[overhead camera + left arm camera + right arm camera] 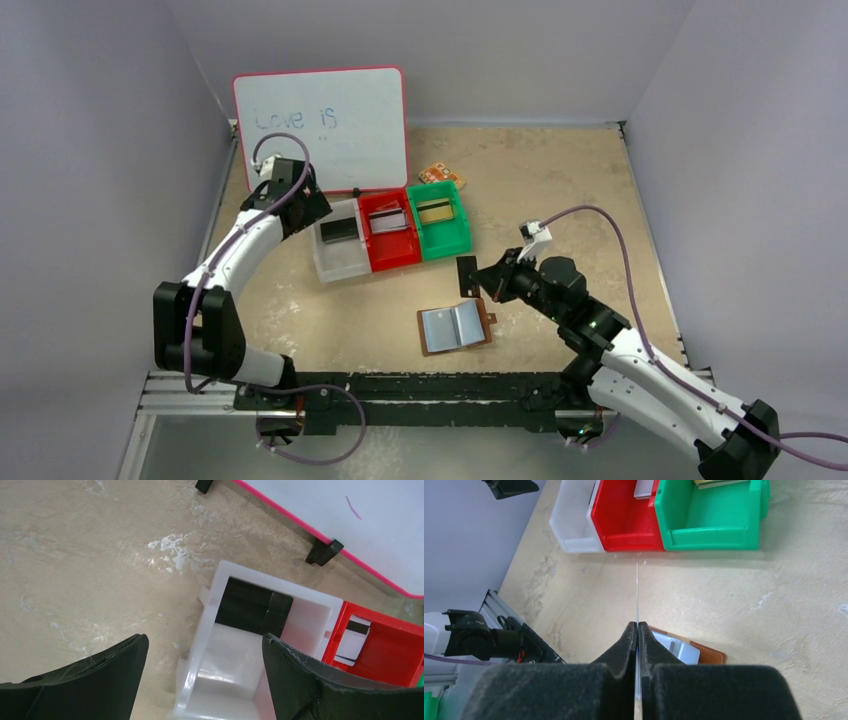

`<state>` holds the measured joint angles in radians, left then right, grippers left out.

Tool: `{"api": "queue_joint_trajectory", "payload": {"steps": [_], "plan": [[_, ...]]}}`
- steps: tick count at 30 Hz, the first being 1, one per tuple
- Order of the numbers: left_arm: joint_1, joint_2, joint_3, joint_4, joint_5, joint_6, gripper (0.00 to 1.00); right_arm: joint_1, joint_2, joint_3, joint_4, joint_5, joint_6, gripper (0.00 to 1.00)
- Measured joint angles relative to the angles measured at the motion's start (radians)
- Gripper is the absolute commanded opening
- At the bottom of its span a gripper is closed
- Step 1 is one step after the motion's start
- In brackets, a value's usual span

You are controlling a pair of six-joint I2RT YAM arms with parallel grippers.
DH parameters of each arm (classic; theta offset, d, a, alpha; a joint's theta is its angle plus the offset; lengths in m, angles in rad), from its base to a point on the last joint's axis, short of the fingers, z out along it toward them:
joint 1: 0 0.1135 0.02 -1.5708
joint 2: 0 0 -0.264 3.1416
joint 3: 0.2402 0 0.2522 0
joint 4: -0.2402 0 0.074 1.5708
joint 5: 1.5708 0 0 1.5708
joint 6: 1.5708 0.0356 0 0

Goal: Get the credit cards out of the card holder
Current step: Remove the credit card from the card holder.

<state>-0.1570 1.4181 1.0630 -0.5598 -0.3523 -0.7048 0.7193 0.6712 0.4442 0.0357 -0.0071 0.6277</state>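
The brown card holder (455, 327) lies open on the table, its pale blue pockets up; in the right wrist view the card holder (704, 654) shows just past my fingertips. My right gripper (487, 279) is shut on a dark credit card (467, 273), held above the table. In the right wrist view that card (637, 587) is edge-on, a thin line rising from the shut right gripper (638, 626). My left gripper (205, 642) stands open and empty by the far left corner of the white bin (225, 680). A dark card (250, 607) lies in that bin's far end.
Three bins stand side by side: white (335, 262), red (392, 255) with a silvery card (388, 220), green (447, 240) with a gold card (435, 212). A pink-framed whiteboard (320, 115) stands behind them, an orange packet (440, 174) beside it.
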Motion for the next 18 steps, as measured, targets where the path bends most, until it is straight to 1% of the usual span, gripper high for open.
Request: {"api": "queue_joint_trajectory", "payload": {"steps": [8, 15, 18], "plan": [[0.066, 0.085, 0.0, 0.121, 0.151, 0.045, 0.84, 0.0, 0.001, 0.019, -0.042, 0.043, -0.02, 0.0], [0.076, 0.127, -0.013, 0.211, 0.309, 0.046, 0.82, 0.0, 0.007, 0.019, -0.054, 0.064, -0.024, 0.0], [0.079, 0.127, -0.033, 0.239, 0.351, 0.043, 0.82, 0.0, 0.013, 0.019, -0.062, 0.084, -0.026, 0.0]]}}
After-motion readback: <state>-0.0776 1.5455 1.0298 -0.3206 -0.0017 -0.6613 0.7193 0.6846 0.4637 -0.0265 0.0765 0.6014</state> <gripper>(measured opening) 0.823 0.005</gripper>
